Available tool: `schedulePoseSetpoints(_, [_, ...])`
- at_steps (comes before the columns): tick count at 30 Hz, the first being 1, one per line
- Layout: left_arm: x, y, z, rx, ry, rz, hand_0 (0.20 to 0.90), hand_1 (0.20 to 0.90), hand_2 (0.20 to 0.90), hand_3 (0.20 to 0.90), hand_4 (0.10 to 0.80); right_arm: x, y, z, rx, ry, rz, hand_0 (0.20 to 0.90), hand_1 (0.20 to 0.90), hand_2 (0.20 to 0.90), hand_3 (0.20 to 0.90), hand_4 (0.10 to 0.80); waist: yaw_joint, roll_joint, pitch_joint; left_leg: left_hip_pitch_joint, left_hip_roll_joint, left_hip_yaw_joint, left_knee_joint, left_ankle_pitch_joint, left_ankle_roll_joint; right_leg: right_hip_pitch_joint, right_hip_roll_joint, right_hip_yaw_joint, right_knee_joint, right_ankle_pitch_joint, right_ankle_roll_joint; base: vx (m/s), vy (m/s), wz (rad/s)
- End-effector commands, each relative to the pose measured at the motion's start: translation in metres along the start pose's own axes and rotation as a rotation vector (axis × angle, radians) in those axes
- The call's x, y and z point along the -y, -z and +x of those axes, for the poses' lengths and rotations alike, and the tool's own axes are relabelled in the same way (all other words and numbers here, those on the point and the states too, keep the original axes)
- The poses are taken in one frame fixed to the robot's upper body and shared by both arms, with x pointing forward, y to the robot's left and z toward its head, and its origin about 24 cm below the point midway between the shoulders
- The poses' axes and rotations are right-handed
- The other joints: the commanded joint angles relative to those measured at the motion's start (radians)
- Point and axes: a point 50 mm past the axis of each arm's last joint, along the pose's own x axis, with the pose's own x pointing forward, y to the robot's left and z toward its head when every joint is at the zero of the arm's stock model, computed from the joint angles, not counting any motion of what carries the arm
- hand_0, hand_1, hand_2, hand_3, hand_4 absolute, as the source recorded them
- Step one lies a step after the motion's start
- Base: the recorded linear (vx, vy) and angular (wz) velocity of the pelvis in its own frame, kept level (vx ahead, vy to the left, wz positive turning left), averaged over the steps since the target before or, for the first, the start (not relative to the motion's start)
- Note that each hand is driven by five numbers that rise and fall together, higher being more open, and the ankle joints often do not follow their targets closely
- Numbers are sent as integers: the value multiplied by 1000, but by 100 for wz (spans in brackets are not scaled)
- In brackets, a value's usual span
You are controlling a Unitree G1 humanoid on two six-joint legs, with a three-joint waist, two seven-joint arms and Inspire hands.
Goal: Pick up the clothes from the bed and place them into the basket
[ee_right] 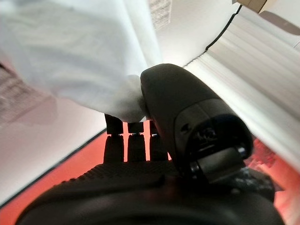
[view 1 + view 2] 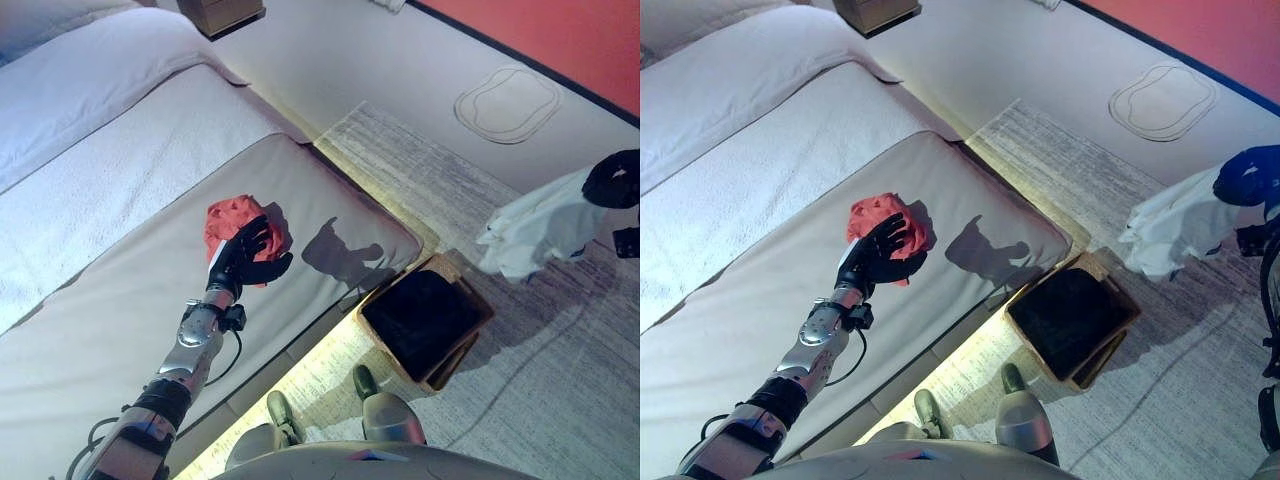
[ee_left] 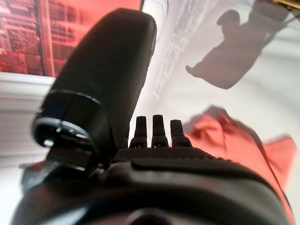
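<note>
A crumpled red garment lies on the beige bedspread near the bed's edge. My left hand hovers over its near side, fingers spread and open; the left wrist view shows the straight fingers with the red garment just past them. My right hand is at the far right, shut on a white garment that hangs in the air above the rug, to the right of the basket. The right wrist view shows the white cloth pinched under the thumb. The brown basket stands on the floor beside the bed, dark inside.
White bedding and a pillow cover the far part of the bed. A wooden nightstand stands at the bed's head. A striped grey rug lies under the basket. An oval mat lies on the floor by the red wall.
</note>
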Motion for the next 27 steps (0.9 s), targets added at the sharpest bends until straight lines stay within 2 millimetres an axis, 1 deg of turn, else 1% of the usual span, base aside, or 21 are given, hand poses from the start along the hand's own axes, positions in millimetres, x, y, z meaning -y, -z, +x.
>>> schedulePoseSetpoints(1, [5,-11,5,84,26,8,900,900,900,900,800,9,-19,3,114,53,150,300,300,300,200,100,28,-21,-194,17,24,-21,99,-206,-9,-105,41,20,69,-7,4,-1,-20,-15])
schedulePoseSetpoints(2, [7,-12,7,83,32,5,900,900,900,900,800,1,-14,2,96,38,170,300,300,300,200,100,27,-19,-192,16,25,-20,102,-207,-9,-107,41,22,71,-6,4,-9,-22,-13])
schedulePoseSetpoints(6, [16,-14,12,79,60,18,900,900,900,900,800,-20,1,2,42,-5,211,300,300,300,200,100,24,-13,-184,14,24,-20,105,-210,-7,-115,42,24,77,-5,5,-4,-5,-2])
schedulePoseSetpoints(8, [16,-12,12,69,66,25,900,900,900,900,800,-25,5,2,25,-20,206,300,300,300,200,100,25,-11,-184,15,23,-20,107,-211,-6,-116,42,25,79,-5,4,0,0,0])
schedulePoseSetpoints(17, [14,-8,11,58,50,35,900,900,900,900,800,-45,34,-6,-74,-63,182,300,300,300,200,100,31,-6,-177,15,21,-30,116,-214,-7,-123,43,18,87,-6,2,0,0,0])
schedulePoseSetpoints(21, [13,-8,11,65,33,33,900,900,900,900,800,-54,50,-12,-135,-71,162,300,300,300,200,100,33,-5,-174,15,19,-34,113,-212,-6,-127,44,17,90,-5,3,-2,0,1])
schedulePoseSetpoints(22, [12,-8,11,66,31,34,900,900,900,900,800,-56,54,-14,-154,-76,150,900,900,900,900,800,34,-6,-172,15,20,-34,114,-213,-6,-129,43,16,92,-5,4,-10,1,4])
schedulePoseSetpoints(24, [12,-8,12,67,28,36,900,900,900,900,800,-62,61,-16,-190,-101,129,900,900,900,900,800,38,-6,-169,15,20,-37,113,-212,-6,-129,44,16,91,-5,3,-11,-2,4])
schedulePoseSetpoints(27, [12,-9,12,67,30,39,900,900,900,900,800,-69,63,-17,-210,-128,99,900,900,900,900,800,43,-7,-165,13,20,-37,113,-210,-5,-129,42,13,92,-5,3,-1,-2,2])
